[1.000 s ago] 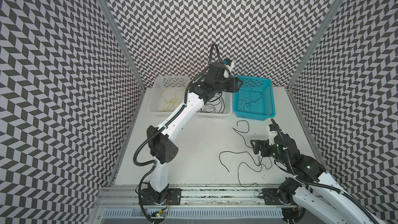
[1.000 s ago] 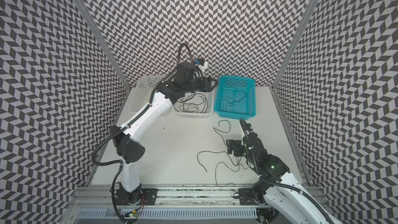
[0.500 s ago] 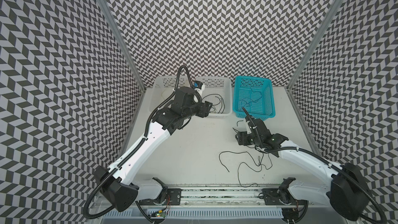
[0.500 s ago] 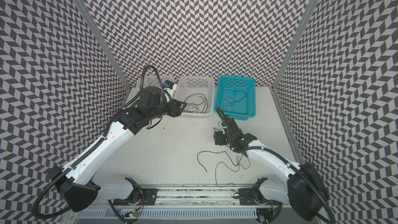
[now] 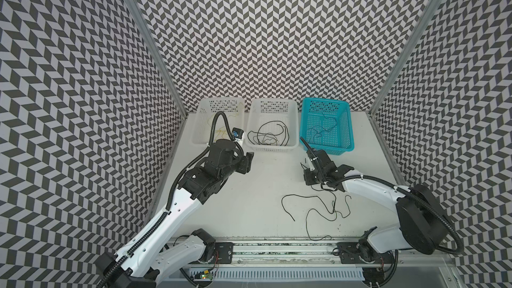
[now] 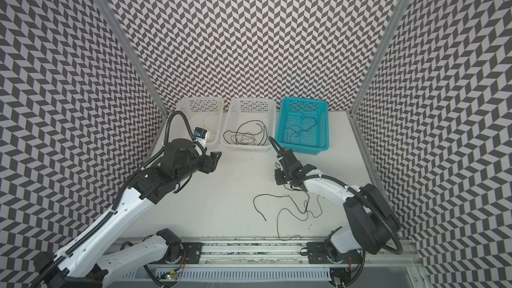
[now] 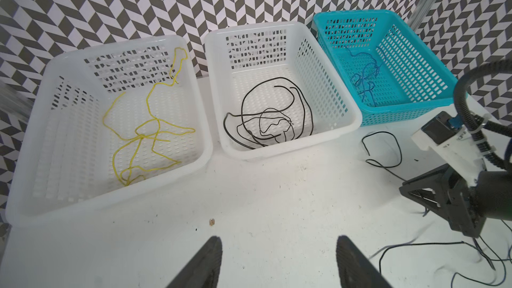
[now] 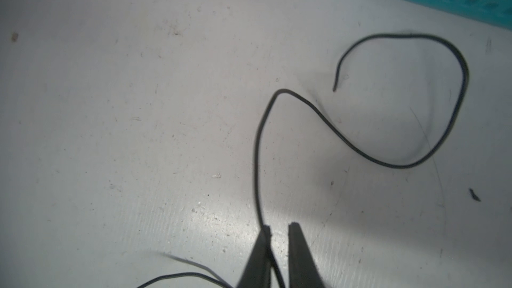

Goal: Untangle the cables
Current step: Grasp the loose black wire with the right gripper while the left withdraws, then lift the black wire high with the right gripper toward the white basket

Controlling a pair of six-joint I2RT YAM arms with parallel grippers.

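A tangle of thin black cables (image 5: 329,206) (image 6: 302,209) lies loose on the table's near right. My right gripper (image 8: 280,228) (image 5: 308,175) (image 6: 278,177) is low over the table in front of the teal basket. It is shut on one black cable (image 8: 260,148), which runs out from between its fingertips into a loop. My left gripper (image 7: 278,242) (image 5: 248,162) (image 6: 214,160) hovers in front of the two white baskets, open, with nothing between its fingers. Yellow cables (image 7: 144,131), black cables (image 7: 266,117) and blue cables (image 7: 365,78) lie sorted in the three baskets.
Along the back wall stand a left white basket (image 5: 195,128) (image 7: 110,199), a middle white basket (image 5: 273,149) (image 7: 291,148) and a teal basket (image 5: 349,123) (image 7: 401,112). Patterned walls close both sides. A metal rail (image 5: 277,250) runs along the front edge.
My left gripper drew back from over the baskets to just in front of them. My right gripper reached toward the baskets and shut on the black cable.
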